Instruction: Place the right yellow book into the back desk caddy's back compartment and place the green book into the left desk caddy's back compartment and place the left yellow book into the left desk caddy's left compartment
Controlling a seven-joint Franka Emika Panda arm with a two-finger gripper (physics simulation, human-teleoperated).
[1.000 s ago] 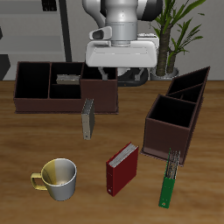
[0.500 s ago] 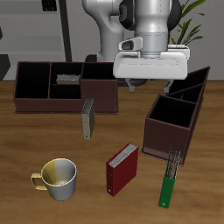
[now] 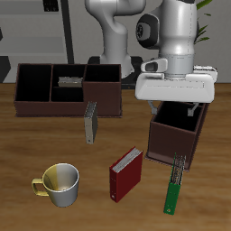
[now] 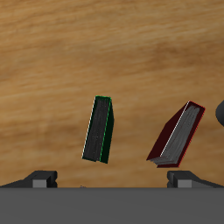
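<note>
Two caddies exterior-only, green book (image 4: 98,129) both views

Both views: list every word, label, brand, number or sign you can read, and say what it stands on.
None can be read in either view.
red book: cover plain, no title visible.
green book: cover and spine show no lettering.
yellow book leaning at the caddy: striped page edges only.
mug: two-tone, no print.
Gripper housing: plain white, no brand mark visible.
</note>
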